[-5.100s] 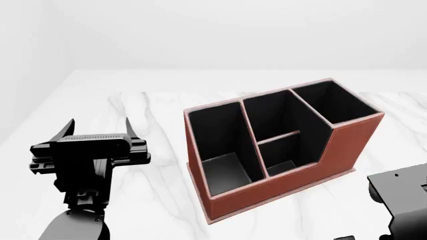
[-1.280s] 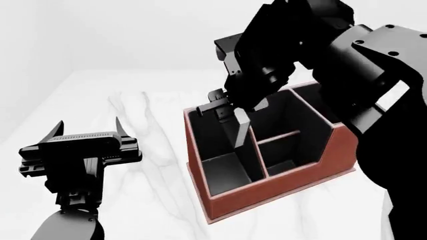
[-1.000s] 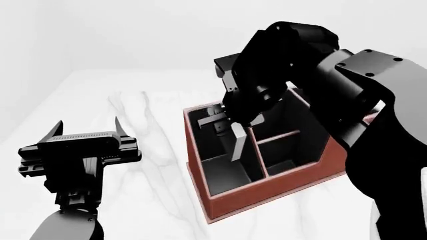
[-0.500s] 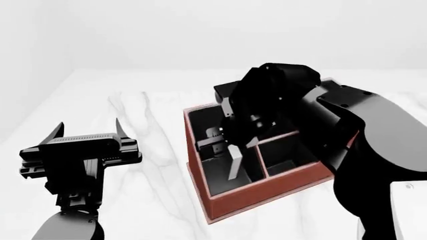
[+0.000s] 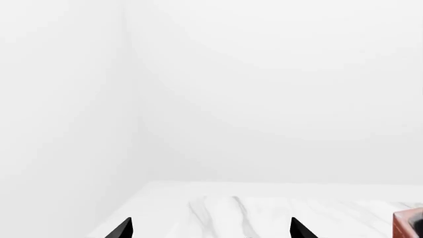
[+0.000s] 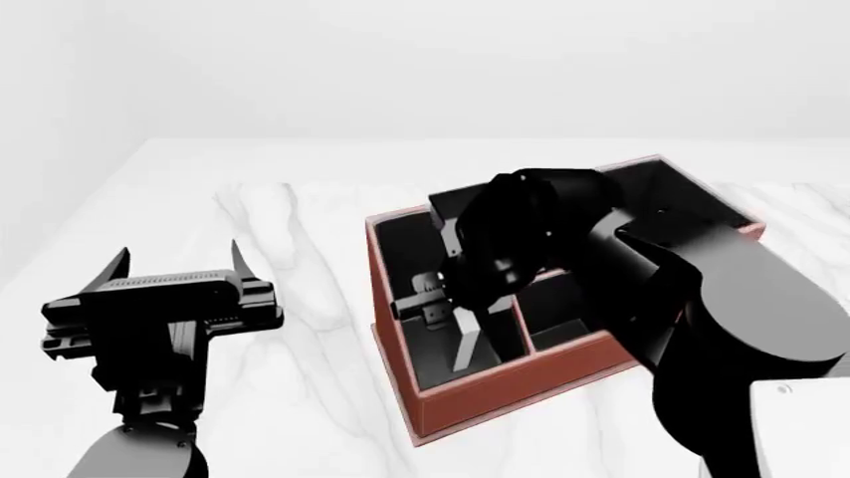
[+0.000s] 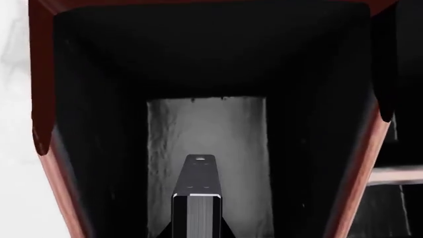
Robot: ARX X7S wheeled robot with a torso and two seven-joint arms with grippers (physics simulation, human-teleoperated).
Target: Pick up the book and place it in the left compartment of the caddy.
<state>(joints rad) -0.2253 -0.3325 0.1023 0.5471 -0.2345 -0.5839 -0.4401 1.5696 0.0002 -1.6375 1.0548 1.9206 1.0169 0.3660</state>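
The reddish-brown caddy (image 6: 531,383) stands on the white marble table. My right gripper (image 6: 452,304) reaches down into its left compartment (image 6: 428,370), the long black-lined slot. It is shut on the book (image 6: 468,344), which hangs upright inside the slot above the floor. In the right wrist view the book (image 7: 196,208) shows its pale page edges between black covers, with the gripper (image 7: 196,234) closed on both sides of it, and the compartment floor (image 7: 208,129) beyond. My left gripper (image 6: 179,264) is open and empty, left of the caddy.
The caddy's red rim (image 7: 41,99) and black walls close in on both sides of the book. The left wrist view shows the left gripper (image 5: 210,233) over bare marble, a corner of the caddy (image 5: 406,224) and white walls.
My right arm has come down with the book, from above the caddy into the left compartment. The left arm has stayed still.
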